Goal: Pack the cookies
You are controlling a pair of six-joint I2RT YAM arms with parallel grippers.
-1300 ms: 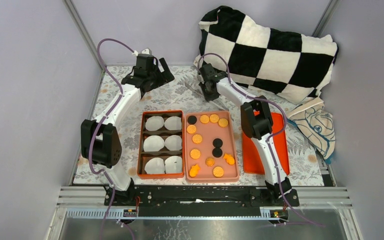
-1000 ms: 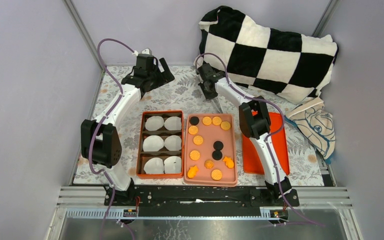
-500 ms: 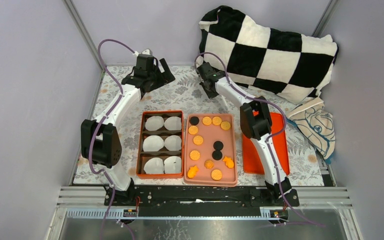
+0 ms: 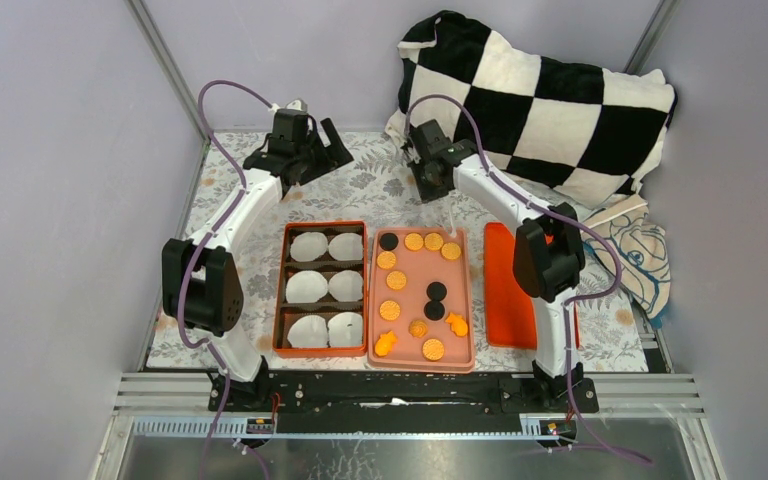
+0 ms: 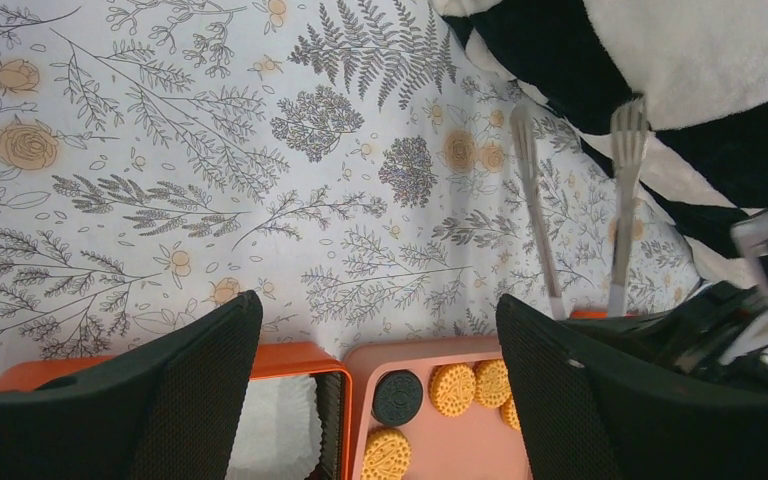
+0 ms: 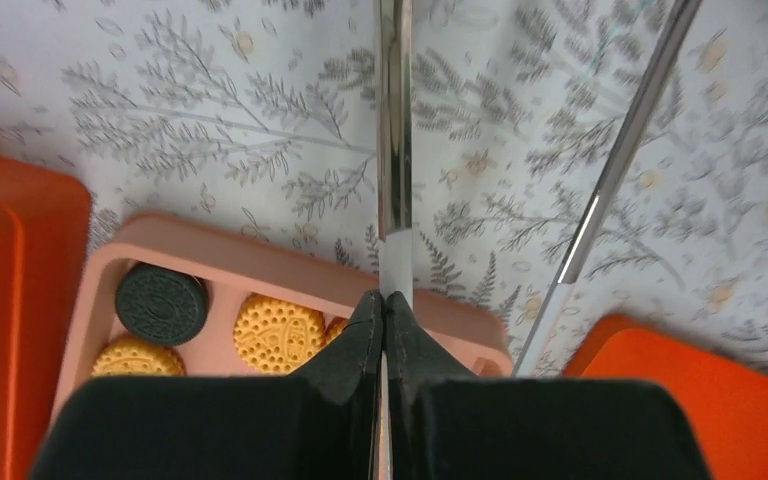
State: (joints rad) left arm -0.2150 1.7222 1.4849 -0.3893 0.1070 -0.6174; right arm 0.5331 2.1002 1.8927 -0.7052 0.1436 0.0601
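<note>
Because right gripper (image 6: 385, 305) clamps the tongs (image 6: 393, 150), aimed at cookies (image 6: 278, 333) just ahead, left gripper (image 5: 375, 315) hangs wide, spare.

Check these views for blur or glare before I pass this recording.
Top external: evenly lit, sharp, no glare. Left wrist: tablecloth crisp, open left tool only dark shapes at the bottom edge. Right wrist: glare streaks on the tongs clamped in the right tool; tablecloth at right edge blurred.
</note>
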